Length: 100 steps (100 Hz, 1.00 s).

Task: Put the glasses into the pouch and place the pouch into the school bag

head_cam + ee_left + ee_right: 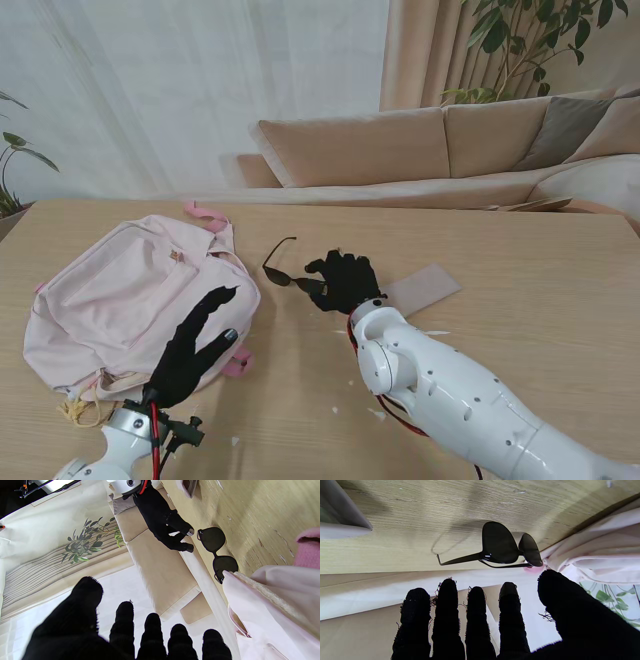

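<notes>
Dark sunglasses (283, 272) lie on the wooden table with their arms unfolded, just right of the pink school bag (120, 300). My right hand (345, 280) hovers at the glasses' right end, fingers spread and holding nothing; the right wrist view shows the sunglasses (505, 545) resting on the table a little beyond my fingertips (508, 590). The flat tan pouch (425, 288) lies just right of that hand. My left hand (195, 345) is open over the bag's near right corner. The left wrist view shows the sunglasses (212, 538) beside the bag's edge (262, 605).
A beige sofa (400, 150) stands beyond the table's far edge, with a plant (520, 40) behind it. Pink straps (205, 215) stick out at the bag's far side. Bare wood (540, 270) stretches right of the pouch.
</notes>
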{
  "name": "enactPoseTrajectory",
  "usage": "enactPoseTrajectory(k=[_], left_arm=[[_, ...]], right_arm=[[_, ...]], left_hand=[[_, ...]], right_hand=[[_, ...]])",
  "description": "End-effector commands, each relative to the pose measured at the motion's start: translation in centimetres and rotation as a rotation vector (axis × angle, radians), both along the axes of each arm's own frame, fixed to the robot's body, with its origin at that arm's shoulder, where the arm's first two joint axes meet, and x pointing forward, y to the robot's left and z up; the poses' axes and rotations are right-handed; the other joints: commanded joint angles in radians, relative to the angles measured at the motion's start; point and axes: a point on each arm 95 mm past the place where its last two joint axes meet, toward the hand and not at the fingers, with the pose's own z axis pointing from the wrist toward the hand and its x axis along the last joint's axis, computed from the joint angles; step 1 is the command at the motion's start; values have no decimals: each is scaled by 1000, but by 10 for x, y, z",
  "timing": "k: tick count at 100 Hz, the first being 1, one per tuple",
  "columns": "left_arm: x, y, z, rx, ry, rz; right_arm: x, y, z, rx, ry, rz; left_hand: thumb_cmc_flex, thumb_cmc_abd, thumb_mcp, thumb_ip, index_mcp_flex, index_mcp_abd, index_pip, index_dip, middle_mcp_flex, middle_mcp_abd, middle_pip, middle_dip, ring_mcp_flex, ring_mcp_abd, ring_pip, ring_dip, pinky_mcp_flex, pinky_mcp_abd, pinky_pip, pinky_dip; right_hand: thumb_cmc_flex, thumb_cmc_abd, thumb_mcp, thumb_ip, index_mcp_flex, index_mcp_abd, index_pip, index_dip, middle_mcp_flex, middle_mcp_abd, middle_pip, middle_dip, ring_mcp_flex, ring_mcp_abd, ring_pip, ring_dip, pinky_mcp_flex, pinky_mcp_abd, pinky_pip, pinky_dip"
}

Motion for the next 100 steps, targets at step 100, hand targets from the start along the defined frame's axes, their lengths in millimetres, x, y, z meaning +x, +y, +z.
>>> enactPoseTrajectory(k=[100], left_arm=[[1,5,3,-32,18,-4]], right_arm=[[44,20,-25,-73,44,-12]], left_hand=[[-13,-35,15,-3,-40,-10,18,11,7,-8,7,1,-11,-11,-9,-19,-2,-16,-15,6]], right_hand=[[89,-211,176,-164,291,-153,304,-133,53,-46,163,222,39,-52,138,252,32,-20,122,92]])
